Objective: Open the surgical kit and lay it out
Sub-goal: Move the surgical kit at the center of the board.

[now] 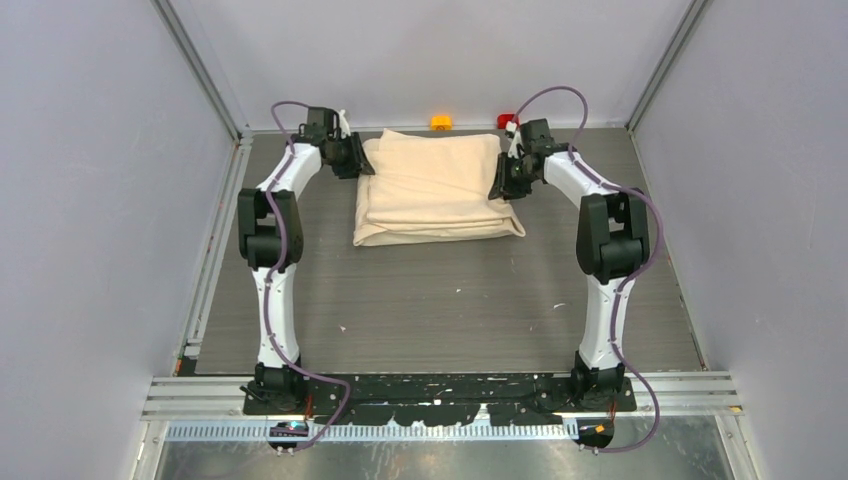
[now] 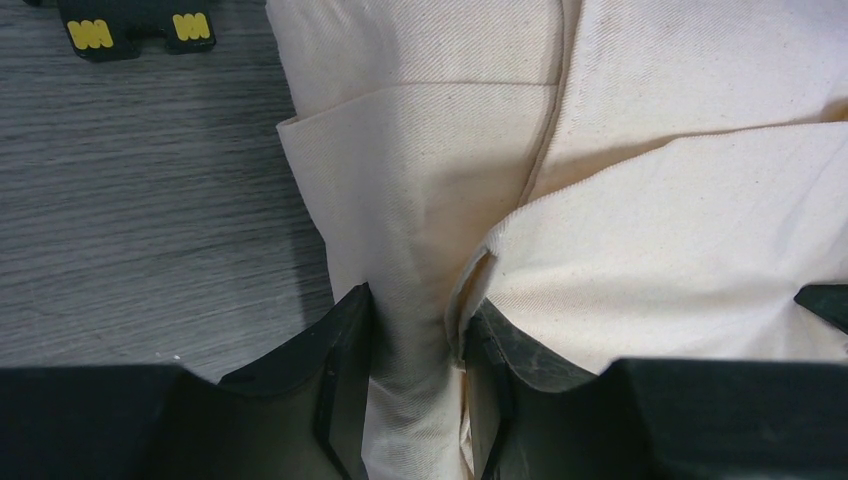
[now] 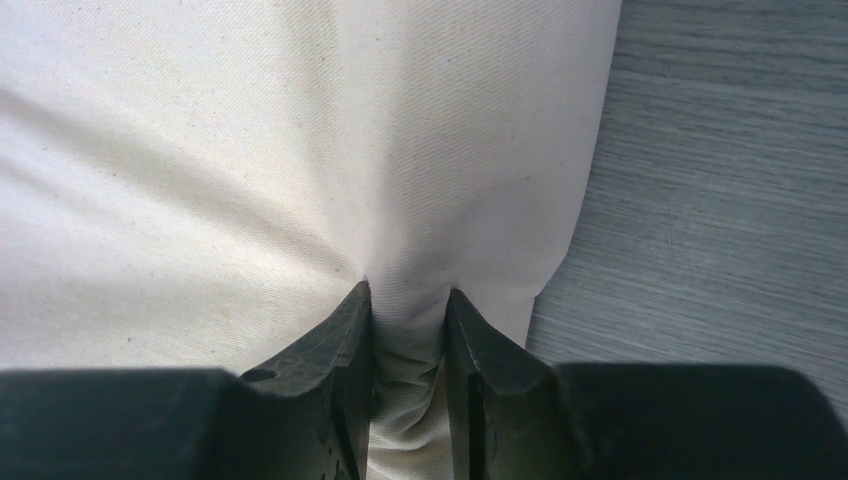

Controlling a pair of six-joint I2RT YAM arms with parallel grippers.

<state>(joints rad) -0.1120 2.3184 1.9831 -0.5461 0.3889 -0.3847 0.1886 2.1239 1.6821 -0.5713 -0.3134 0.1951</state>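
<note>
One broad grey table carries everything, and the folded beige cloth bundle lies at its far middle, between the two arms. It is the largest thing on the table: a flat, squarish stack of layers with loose flaps on top.

Each claw has hold of it. The left claw sits at the bundle's far left edge, pinching a raised ridge of cloth between its fingers. The right claw sits at the right edge, pinching a similar pleat just inside the hem.

The step in hand looks like drawing the outer flaps apart, and the opening has barely begun. To do it well, I would lift both pinches only a little and then pull outward together, left claw to the left and right claw to the right, so the stack does not slide or swing. Each claw should hold the top layer alone. The left wrist view shows several overlapping flaps, and I cannot tell how many layers are caught there.

As a container, the cloth is the only one showing, and it is folded shut, so nothing inside can be seen.

Smallest are an orange button and a red button along the far edge, apart from the work.
</note>
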